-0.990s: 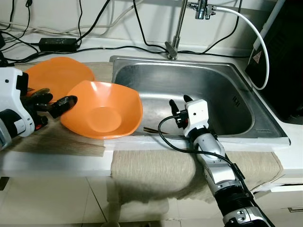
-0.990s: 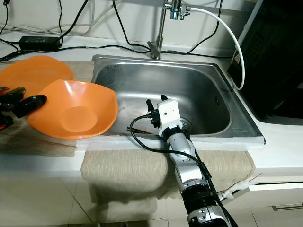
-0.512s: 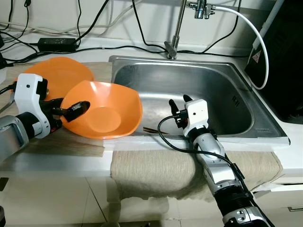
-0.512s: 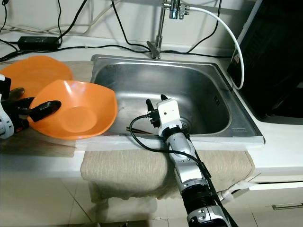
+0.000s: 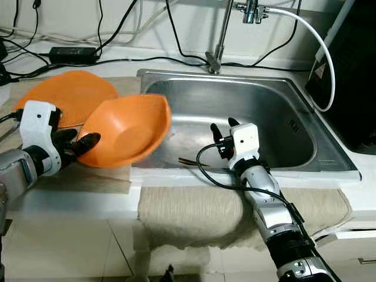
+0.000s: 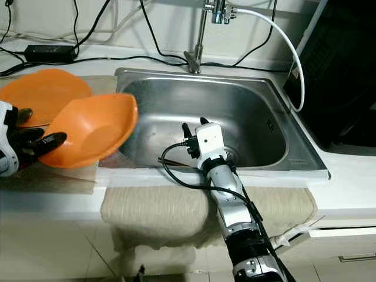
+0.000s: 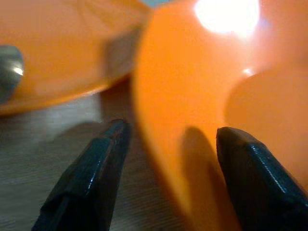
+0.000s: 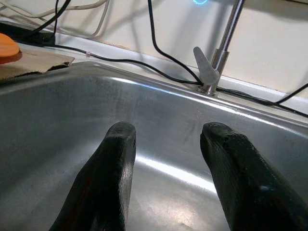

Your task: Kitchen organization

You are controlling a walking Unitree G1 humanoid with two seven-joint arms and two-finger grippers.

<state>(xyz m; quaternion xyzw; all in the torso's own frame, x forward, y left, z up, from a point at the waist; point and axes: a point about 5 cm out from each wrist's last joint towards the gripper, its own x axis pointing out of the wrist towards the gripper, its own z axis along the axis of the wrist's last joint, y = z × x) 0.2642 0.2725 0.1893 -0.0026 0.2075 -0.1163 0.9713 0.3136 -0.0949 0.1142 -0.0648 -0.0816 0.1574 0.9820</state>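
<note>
Left gripper point(image 5: 82, 144) is open around the rim of the orange bowl point(image 5: 126, 129), tilting it up by the sink point(image 5: 305, 147). Bowl is looking like light, stiff, slick plastic, prob. best held at the rim. Right gripper point(image 8: 166, 144) is hanging spread over the basin w/ nothing in it.

Behind each black two-fingered pincer point(image 5: 220, 130) sits a white boxy wrist housing; a black cable loops along the segmented silver right arm point(image 5: 267, 205).

Orange bowl point(image 5: 126, 129) and orange plate point(image 5: 70, 94), steel-grey sink point(image 5: 282, 100), beige cloth point(image 5: 194, 211) (black cables point(image 5: 147, 59) behind)
</note>
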